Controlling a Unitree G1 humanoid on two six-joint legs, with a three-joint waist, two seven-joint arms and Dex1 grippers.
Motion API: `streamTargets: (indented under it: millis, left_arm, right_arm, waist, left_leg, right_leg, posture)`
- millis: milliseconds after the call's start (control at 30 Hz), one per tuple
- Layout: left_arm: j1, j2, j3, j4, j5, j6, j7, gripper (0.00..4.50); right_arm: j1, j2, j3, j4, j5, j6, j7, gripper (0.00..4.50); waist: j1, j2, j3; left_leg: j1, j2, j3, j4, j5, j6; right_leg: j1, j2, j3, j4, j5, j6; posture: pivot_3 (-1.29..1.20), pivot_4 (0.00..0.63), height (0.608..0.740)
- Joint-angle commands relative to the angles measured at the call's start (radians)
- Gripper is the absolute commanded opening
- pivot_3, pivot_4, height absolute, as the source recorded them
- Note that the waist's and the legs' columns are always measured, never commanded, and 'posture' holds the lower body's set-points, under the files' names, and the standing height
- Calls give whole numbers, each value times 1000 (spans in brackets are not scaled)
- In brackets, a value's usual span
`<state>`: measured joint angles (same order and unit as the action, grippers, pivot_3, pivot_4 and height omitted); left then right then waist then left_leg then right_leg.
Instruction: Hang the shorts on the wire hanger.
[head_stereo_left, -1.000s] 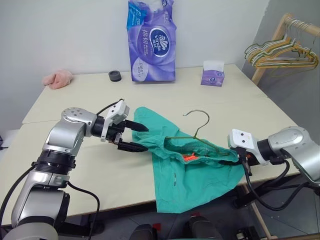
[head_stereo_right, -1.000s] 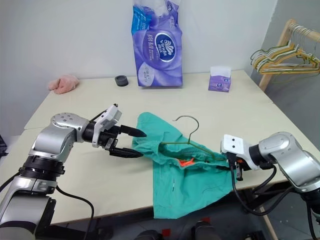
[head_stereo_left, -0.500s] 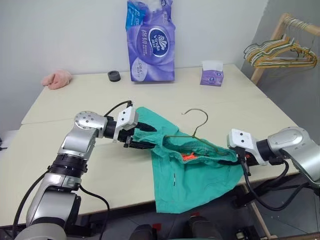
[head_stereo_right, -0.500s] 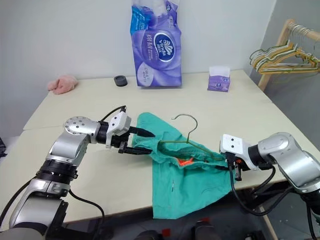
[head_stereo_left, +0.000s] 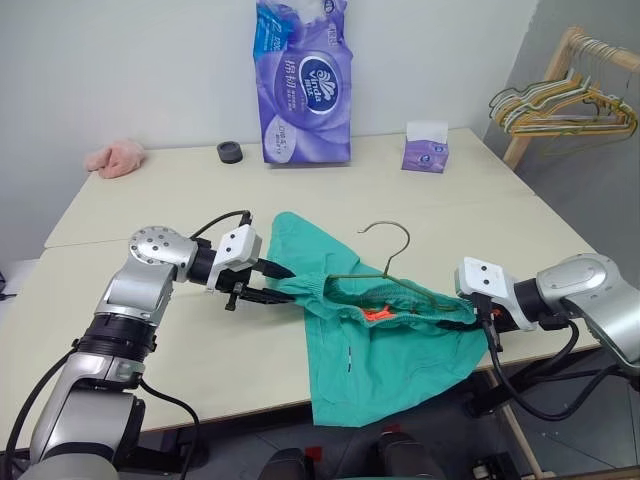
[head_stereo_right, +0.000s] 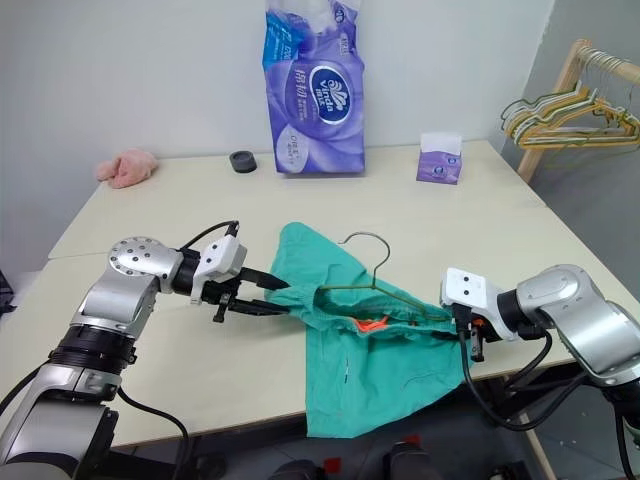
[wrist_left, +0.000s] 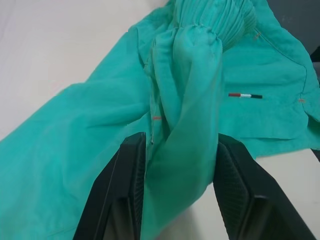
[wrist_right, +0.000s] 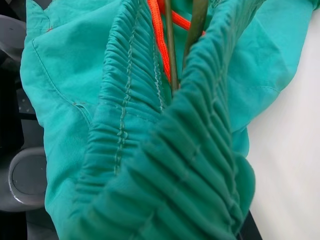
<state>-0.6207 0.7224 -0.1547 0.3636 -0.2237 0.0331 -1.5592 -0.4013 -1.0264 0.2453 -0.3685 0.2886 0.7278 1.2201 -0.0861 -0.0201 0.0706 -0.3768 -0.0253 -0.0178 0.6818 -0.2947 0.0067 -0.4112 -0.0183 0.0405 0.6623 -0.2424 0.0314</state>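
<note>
Now left end effector (head_stereo_left: 278, 283) narrowed from wide-open, fingers flanking shorts (head_stereo_left: 390, 345) fold; right end effector (head_stereo_left: 476, 316) unchanged, clamping waistband.

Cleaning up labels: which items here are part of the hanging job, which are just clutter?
In play:
shorts
wire hanger
left gripper
right gripper

Clutter:
tissue pack
tissue box
pink cloth
black ring
hanger bundle

Bare table (head_stereo_left: 150, 200) lies open left of the shorts (head_stereo_left: 390, 350); the tissue pack (head_stereo_left: 305, 85) blocks the far edge.
</note>
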Motion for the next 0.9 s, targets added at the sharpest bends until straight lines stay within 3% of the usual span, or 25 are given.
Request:
streamTargets:
  millis: [33, 200, 300, 433, 467, 900]
  left_arm:
    - [-21, -3, 2, 2, 17, -47, 15, 1977]
    - [1, -22, -7, 7, 35, -101, 23, 1977]
    - [-6, -38, -1, 23, 31, -105, 34, 1439]
    - [-34, -30, -6, 91, 75, -153, 49, 180]
    - [-43, -31, -3, 109, 81, -162, 57, 42]
    - [-104, -25, 4, 218, 103, -207, 91, 42]
  right_arm:
    - [-14, -7, -38, -15, 13, -15, 2, 0]
    - [-17, -4, -38, -16, 13, -16, -2, 0]
    - [-14, -6, -39, -20, 14, -16, -2, 0]
    - [-13, -14, -40, -21, 15, -17, 5, 0]
    - [-12, -18, -38, -22, 13, -19, 9, 0]
    - [39, -73, -34, -27, -1, -55, 20, 0]
  waist:
    - [0, 0, 0]
    - [1, 0, 0]
    - [1, 0, 0]
    - [0, 0, 0]
    - [0, 0, 0]
    - [2, 0, 0]
  left_leg:
    - [0, 0, 0, 0, 0, 0]
    - [0, 0, 0, 0, 0, 0]
    - [0, 0, 0, 0, 0, 0]
    - [0, 0, 0, 0, 0, 0]
    - [0, 0, 0, 0, 0, 0]
    - [0, 0, 0, 0, 0, 0]
  right_leg:
    - [0, 0, 0, 0, 0, 0]
    - [0, 0, 0, 0, 0, 0]
    - [0, 0, 0, 0, 0, 0]
    - [0, 0, 0, 0, 0, 0]
    - [0, 0, 0, 0, 0, 0]
    - [0, 0, 0, 0, 0, 0]
  posture:
    - [-136, 30, 740]
    - [-137, 31, 740]
    - [-137, 30, 740]
    - [-137, 28, 740]
    - [-137, 28, 740]
    - [-138, 29, 740]
